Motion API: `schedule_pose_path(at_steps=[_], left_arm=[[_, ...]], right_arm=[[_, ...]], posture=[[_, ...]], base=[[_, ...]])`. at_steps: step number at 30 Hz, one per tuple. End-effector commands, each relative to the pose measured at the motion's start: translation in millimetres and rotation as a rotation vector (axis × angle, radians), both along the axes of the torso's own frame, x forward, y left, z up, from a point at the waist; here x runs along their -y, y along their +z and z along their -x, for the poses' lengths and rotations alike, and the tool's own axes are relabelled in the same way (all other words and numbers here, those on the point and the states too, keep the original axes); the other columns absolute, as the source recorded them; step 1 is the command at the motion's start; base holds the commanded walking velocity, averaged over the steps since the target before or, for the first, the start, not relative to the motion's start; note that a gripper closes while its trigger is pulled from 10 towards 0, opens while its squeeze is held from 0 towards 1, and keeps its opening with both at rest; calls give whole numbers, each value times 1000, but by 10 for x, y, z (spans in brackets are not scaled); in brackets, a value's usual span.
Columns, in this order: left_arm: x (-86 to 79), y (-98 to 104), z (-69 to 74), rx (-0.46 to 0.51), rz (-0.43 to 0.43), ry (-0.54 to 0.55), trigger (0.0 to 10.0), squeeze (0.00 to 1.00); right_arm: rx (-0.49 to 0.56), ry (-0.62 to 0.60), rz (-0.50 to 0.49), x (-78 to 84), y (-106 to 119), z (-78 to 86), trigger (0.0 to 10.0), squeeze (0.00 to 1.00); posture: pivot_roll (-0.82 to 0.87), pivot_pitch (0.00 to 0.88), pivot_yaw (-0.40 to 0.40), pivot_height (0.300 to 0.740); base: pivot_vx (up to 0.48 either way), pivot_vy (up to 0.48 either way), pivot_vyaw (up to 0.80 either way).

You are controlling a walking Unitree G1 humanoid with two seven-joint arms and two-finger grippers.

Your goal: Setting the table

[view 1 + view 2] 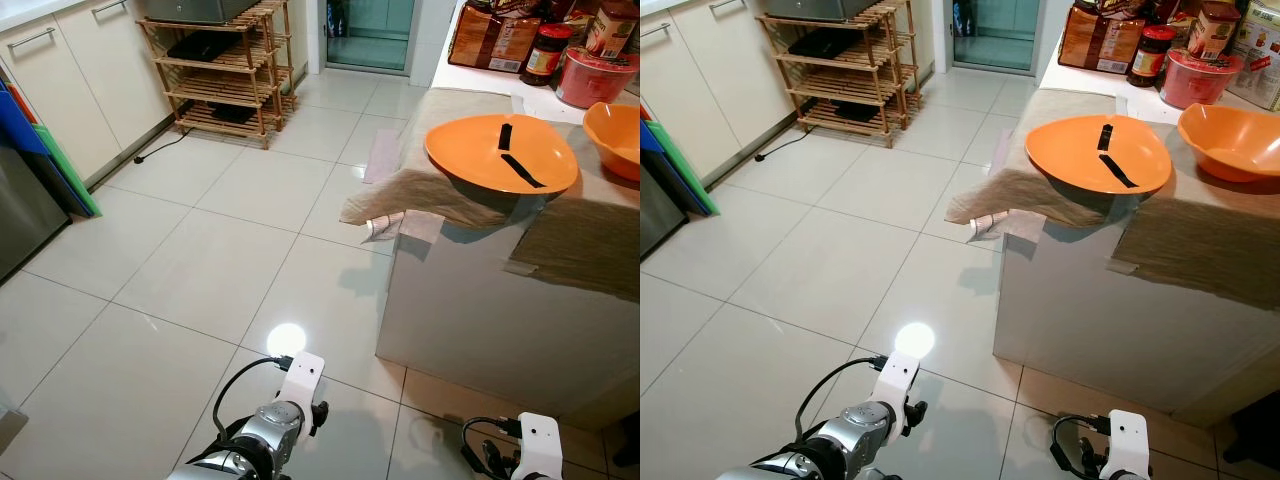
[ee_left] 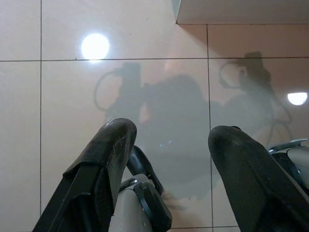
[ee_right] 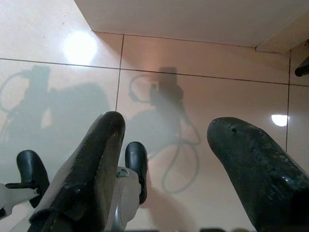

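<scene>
left gripper (image 2: 166, 145): hangs well above the floor, fingers spread wide, nothing between them, only tile beyond.
right gripper (image 3: 164, 145): same, hanging well above the floor in front of the counter, fingers wide apart, empty.
counter (image 1: 470, 330): white block ahead on the robot's right, top partly covered by a brownish cloth (image 1: 420, 195) that droops over the near-left corner.
orange plate (image 1: 500, 152): sits on the cloth near the counter's front edge; two black strips lie on it, can't tell what they are.
orange bowl (image 1: 615, 138): just beside the plate, further right, partly cut off by the frame edge.
clutter: red tub (image 1: 592, 75), jar (image 1: 545, 52) and packets at the back of the counter.
floor: wooden rack (image 1: 220, 65) across the room, well apart from the counter.
stage: my read, approach only; nothing grasped, both arms idle.
risk 1: plate rests on the loose overhanging cloth; a finger catching the drooping corner could drag the plate off.
risk 2: plate close to the edge, a shallow side approach may push it rather than grip it.
risk 3: bowl close by, a wide-open gripper could clip it.
</scene>
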State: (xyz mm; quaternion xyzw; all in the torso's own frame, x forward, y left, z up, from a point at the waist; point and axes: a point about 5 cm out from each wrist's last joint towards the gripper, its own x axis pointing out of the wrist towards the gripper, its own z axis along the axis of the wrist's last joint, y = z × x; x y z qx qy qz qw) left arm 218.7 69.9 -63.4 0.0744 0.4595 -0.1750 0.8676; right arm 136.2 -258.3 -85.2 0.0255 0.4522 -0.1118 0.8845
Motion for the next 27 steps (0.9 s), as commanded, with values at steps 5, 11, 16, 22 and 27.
schedule_pose_path(at_steps=[5, 11, 16, 22, 27], left_arm=[[10, -9, 17, -8, -7, -13, 10000, 0], [29, -8, 23, -9, -4, -14, 10000, 0], [52, 10, 4, 31, -1, 0, 10000, 0], [73, 5, 18, 20, 0, -6, 10000, 0], [97, 13, 14, 6, 5, -59, 10000, 0]], right_arm=[[-22, 11, -3, 7, -16, 48, 10000, 0], [-26, 15, 2, 27, -13, 55, 10000, 0], [-23, 11, -6, 46, -8, 63, 10000, 0], [-23, 10, -3, 69, -3, 72, 10000, 0], [-21, 4, -7, 76, 4, 54, 10000, 0]], posture=[[-87, 0, 39, 740], [-81, 0, 31, 740], [-75, 0, 28, 740], [-77, 0, 24, 740], [-70, 0, 29, 740]], base=[[0, 0, 0], [0, 0, 0], [0, 0, 0], [0, 0, 0], [0, 0, 0]])
